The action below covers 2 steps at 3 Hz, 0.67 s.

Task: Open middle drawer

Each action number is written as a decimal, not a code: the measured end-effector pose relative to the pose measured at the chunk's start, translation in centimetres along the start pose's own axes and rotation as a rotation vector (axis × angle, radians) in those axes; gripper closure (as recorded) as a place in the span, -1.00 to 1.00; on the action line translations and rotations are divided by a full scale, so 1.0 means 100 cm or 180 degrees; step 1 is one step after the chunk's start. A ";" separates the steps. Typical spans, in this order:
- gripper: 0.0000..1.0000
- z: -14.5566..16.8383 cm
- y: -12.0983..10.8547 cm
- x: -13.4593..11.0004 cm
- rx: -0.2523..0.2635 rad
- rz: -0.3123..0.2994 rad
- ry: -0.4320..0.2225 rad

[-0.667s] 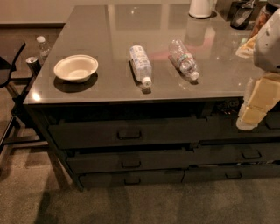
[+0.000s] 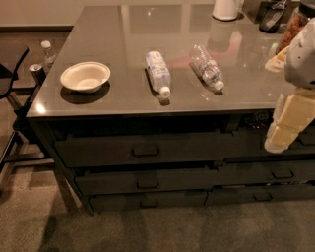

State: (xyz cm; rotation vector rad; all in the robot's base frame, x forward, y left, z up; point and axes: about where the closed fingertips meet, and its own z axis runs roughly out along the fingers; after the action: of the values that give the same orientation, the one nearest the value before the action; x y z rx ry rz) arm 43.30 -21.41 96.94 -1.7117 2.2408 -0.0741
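Observation:
The middle drawer (image 2: 147,183) is a wide dark grey front with a small dark handle at its centre. It sits between the taller top drawer (image 2: 145,150) and the slimmer bottom drawer (image 2: 147,202) in the left stack under the counter, and its front looks about level with its neighbours. My gripper (image 2: 276,143) is a cream-coloured part at the right edge of the view, hanging in front of the counter's right drawers at top-drawer height. It is well to the right of the middle drawer's handle and does not touch it.
The grey glossy countertop (image 2: 123,29) holds a white bowl (image 2: 85,76), two plastic bottles lying down (image 2: 157,71) (image 2: 206,66) and a white jug (image 2: 226,9) at the back. A second drawer stack (image 2: 283,173) is on the right. A dark chair (image 2: 10,83) stands at the left on carpet.

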 end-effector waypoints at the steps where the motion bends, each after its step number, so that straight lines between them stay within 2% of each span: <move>1: -1.00 0.027 0.026 0.002 -0.0084 0.0139 -0.0009; 2: -1.00 0.087 0.060 0.008 -0.0388 0.0214 0.0089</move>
State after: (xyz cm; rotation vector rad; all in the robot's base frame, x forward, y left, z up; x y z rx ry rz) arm 40.02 -19.17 87.16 -1.7035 2.3654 0.0556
